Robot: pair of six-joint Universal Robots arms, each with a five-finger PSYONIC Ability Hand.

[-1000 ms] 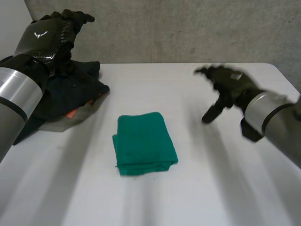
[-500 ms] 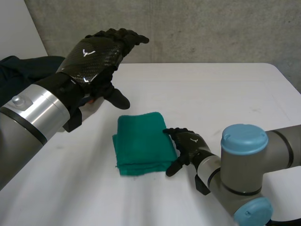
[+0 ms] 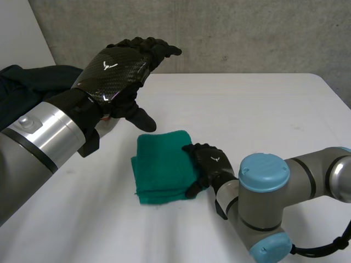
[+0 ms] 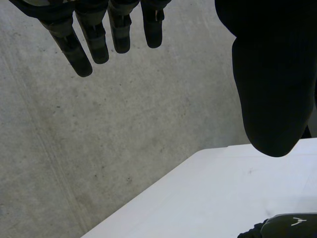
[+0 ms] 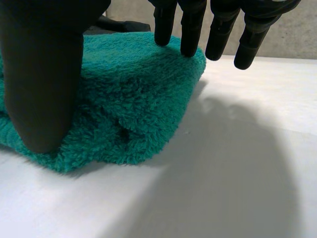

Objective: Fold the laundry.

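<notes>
A green towel [image 3: 163,165], folded into a thick rectangle, lies in the middle of the white table [image 3: 263,104]. My right hand [image 3: 209,163] is at the towel's right edge, low on the table. In the right wrist view its straight fingers [image 5: 192,26] rest on the towel [image 5: 133,99] top, and the thumb [image 5: 44,74] leans against the near side; the hand is open. My left hand [image 3: 116,71] hovers above the table beyond the towel's far left corner, open, with straight fingers [image 4: 99,34] and thumb [image 4: 272,74] spread apart, holding nothing.
A pile of dark clothes [image 3: 33,87] lies at the table's far left, partly behind my left arm. A grey concrete wall [image 3: 247,33] stands behind the table. My right arm's wrist [image 3: 266,213] sits near the front edge.
My right hand has swung in from the far right and come down onto the towel's right edge. My left hand has moved from over the dark pile towards the middle.
</notes>
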